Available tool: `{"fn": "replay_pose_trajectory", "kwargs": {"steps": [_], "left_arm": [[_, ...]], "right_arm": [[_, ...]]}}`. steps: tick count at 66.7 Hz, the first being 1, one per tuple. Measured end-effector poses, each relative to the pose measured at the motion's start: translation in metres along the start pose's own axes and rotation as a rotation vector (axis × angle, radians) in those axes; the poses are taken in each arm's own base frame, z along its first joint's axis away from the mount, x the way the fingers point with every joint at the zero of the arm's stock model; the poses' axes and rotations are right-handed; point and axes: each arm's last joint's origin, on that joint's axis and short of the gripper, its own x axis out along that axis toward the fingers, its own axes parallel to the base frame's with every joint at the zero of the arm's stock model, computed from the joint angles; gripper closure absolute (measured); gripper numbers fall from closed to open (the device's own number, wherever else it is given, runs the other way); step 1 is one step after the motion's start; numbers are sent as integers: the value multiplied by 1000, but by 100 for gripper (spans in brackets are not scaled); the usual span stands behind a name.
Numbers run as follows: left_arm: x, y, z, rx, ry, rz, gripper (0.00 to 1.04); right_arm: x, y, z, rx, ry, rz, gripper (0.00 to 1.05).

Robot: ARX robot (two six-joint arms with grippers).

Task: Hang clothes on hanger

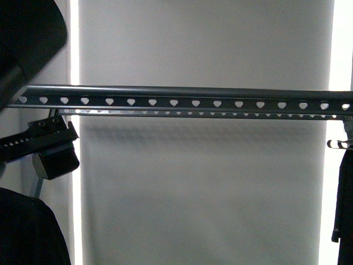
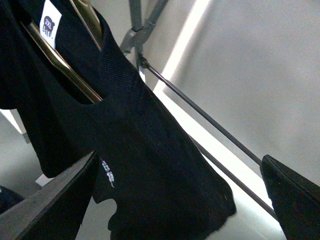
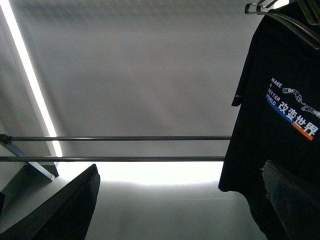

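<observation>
I have the clothes rack [image 1: 182, 91] in the front view, its top rail running from 9 to 3 o'clock with a row of heart-shaped holes along it. My left arm [image 1: 52, 144] sits at 9 o'clock, just below the rail.

The left gripper [image 2: 178, 156] has its jaws spread wide and grips nothing. Beyond the jaws a second black T-shirt [image 2: 145, 150] hangs on a brown coat hanger [image 2: 60, 62]. It has a white neck label [image 2: 50, 22] at the collar and a small white logo [image 2: 107, 172] on the sleeve.

The right gripper [image 3: 180, 165] is wide apart and empty too. Its camera shows the printed black T-shirt [image 3: 260, 135] on a pale coat hanger [image 3: 287, 22], hanging free near two thin rack bars [image 3: 125, 138]. In the front view this shirt hangs at the 3 o'clock edge, below the rail.
</observation>
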Motion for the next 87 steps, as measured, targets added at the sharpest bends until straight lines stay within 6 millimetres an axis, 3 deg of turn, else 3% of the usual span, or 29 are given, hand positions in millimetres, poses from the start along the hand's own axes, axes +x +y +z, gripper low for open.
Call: {"fn": "replay_pose_trajectory", "kwargs": {"steps": [16,29,35,65,72,79,87], "left_arm": [[45,-24,6,-70,-48,85,7],[79,-34,-2,-60,-9,141,7],[91,-36,-7,-50,9,166,20],[98,-35,-9,-120,6,126,93],[98,-29,-13,-148,22,88,100],[93,-23,-13,-144,33,2,100],[76,-11,-6,-104,34,-133,100]], "right_arm": [[0,0,0,0,0,0,7],[0,0,0,0,0,0,7],[0,0,0,0,0,0,7],[0,0,0,0,0,0,7],[0,0,0,0,0,0,7],[0,0,0,0,0,0,7],[0,0,0,0,0,0,7]]}}
